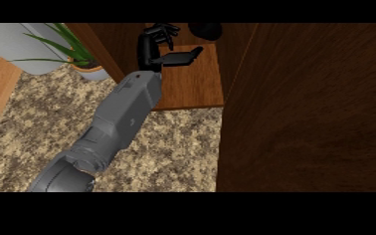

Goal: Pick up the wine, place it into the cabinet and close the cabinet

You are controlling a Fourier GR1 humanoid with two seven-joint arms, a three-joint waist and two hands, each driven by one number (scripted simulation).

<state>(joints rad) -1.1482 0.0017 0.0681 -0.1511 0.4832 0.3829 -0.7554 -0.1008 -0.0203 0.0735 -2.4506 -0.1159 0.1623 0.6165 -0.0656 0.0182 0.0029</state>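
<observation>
Wine (206, 30) is showing only as a dark rounded shape deep in the cabinet, at about twelve o'clock in the head view, off the wooden shelf (195, 82), in front of the cabinet's back wall. Little more of the bottle can be made out — its body is lost in shadow. Just to its nine o'clock side, the left hand (158, 50) is hovering over the shelf, apart from the bottle, with its fingers (163, 31) loosely curved and spread and the thumb (183, 57) sticking out toward three o'clock; nothing is lying between them. The grey forearm (132, 104) is running down from the hand toward seven o'clock, crossing the speckled counter (176, 144). At three o'clock, the dark cabinet door (301, 109) is standing open, filling the right side of the view — its edge is meeting the shelf's right side. At ten o'clock, a potted plant (73, 50) with long green leaves is standing on the counter beside the cabinet's left wall (99, 45).
</observation>
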